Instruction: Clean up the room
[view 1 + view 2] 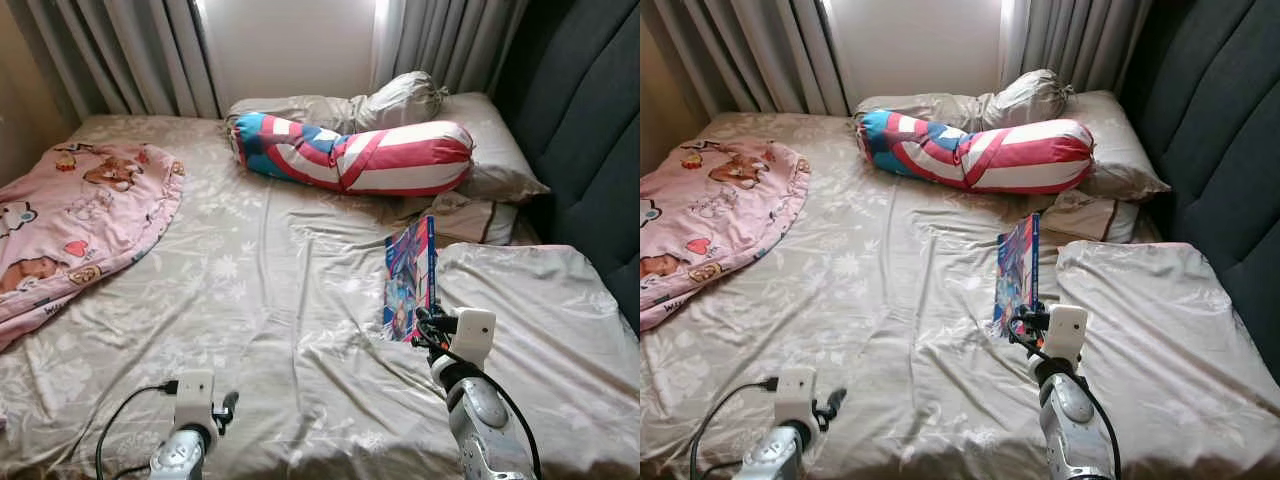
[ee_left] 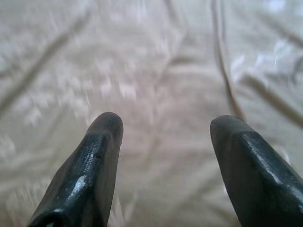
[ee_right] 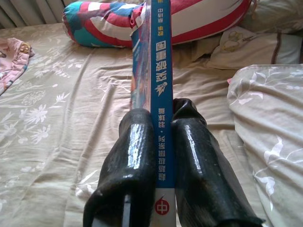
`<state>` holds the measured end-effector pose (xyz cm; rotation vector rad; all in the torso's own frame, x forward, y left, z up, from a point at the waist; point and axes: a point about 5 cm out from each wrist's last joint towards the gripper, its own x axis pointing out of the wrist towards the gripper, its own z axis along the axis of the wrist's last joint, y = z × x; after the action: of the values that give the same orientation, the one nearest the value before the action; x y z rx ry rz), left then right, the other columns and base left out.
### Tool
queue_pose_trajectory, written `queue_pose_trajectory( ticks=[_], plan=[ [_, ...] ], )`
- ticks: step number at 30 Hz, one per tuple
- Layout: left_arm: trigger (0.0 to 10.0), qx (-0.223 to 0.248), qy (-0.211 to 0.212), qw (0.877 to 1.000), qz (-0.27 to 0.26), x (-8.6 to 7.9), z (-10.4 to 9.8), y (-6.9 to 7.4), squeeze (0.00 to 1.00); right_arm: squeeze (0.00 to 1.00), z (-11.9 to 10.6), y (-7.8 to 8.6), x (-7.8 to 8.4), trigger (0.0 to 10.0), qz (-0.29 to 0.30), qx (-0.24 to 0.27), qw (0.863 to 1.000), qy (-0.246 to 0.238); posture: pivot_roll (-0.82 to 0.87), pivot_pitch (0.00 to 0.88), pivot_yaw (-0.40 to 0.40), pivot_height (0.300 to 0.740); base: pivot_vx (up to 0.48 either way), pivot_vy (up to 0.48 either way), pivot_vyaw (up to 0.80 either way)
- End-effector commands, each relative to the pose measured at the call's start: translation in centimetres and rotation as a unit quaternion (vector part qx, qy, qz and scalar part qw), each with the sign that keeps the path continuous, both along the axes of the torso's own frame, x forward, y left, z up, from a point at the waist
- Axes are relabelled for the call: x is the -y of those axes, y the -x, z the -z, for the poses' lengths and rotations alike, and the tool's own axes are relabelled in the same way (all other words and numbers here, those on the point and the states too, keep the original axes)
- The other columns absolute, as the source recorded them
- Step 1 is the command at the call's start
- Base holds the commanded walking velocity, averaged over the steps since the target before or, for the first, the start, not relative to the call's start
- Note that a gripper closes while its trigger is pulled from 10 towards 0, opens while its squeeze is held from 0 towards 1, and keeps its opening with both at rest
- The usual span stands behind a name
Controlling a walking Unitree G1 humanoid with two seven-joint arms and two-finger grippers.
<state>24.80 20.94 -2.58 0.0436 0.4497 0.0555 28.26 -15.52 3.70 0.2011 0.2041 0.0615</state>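
Book was clamped in my right gripper, both glossy black fingers pressed flat against its covers with the blue spine, printed in white characters, running up between them. It stood on edge, thin and rigid, lifted clear of the mattress near the middle of the bed, colourful cover facing my left. Bed sheet under it was beige with a pale floral print, soft and heavily creased. Just beside the book on my right lay a puffy folded duvet in the same fabric. Beyond it I saw a long cylindrical bolster, smooth, with red and white stripes and a blue end, lying across the head of the bed against rumpled beige pillows. Small flat cushion with a dark stripe sat between bolster and duvet. Pink cartoon-print blanket, rounded at its edge, was spread at the bed's far left, well apart from the book. Dark padded headboard ran along the right, grey pleated curtains behind. My left gripper hovered low over bare sheet, its rounded fingers wide apart, holding nothing. Black cable looped off that wrist.
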Motion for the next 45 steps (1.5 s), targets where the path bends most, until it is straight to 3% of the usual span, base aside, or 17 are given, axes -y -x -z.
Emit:
queue_pose_trajectory(
  ticks=[1,4,10,18,27,40,45],
  plan=[
    [10.0,0.012,-0.001,1.0,-0.011,-1.0,0.1,0.8,0.0,0.0,-1.1,-0.4,0.1,10.0,-0.003,0.026,1.0,0.004,-0.11,0.025,-0.018,0.74,0.0,0.0,0.0],
    [10.0,0.044,-0.011,0.999,-0.012,-2.0,-0.3,1.9,0.0,0.0,-1.0,-0.4,0.1,10.0,-0.005,0.023,1.0,0.003,-0.1,0.027,-0.024,0.74,0.0,0.0,0.0],
    [10.0,0.063,-0.014,0.998,-0.018,-2.5,-0.6,2.5,0.0,0.0,-0.9,-0.4,0.0,10.0,-0.008,0.018,1.0,0.003,-0.09,0.027,-0.03,0.74,0.0,0.0,0.0],
    [10.0,0.084,-0.003,0.996,-0.015,-1.6,-1.4,1.3,0.0,0.0,-0.7,-0.6,-0.1,10.0,-0.011,0.003,1.0,0.015,-0.1,0.024,-0.026,0.736,0.0,0.0,0.0],
    [10.0,0.107,0.008,0.994,0.004,-0.5,-2.6,-0.3,0.0,0.0,-0.6,-0.4,0.0,10.0,-0.008,0.007,1.0,0.014,-0.11,0.015,-0.021,0.681,0.0,0.0,0.0],
    [10.0,0.117,0.013,0.993,0.014,-0.1,-3.1,-0.5,0.0,0.0,-0.3,-0.2,-0.2,10.0,-0.007,-0.002,1.0,0.014,-0.11,0.004,-0.018,0.681,0.0,0.0,0.0],
    [10.0,0.129,0.011,0.992,0.015,-0.1,-3.5,-0.7,0.0,0.0,-0.5,-0.2,-0.2,10.0,-0.009,0.01,1.0,0.009,-0.1,0.018,-0.024,0.647,0.0,0.0,0.0]
  ],
)
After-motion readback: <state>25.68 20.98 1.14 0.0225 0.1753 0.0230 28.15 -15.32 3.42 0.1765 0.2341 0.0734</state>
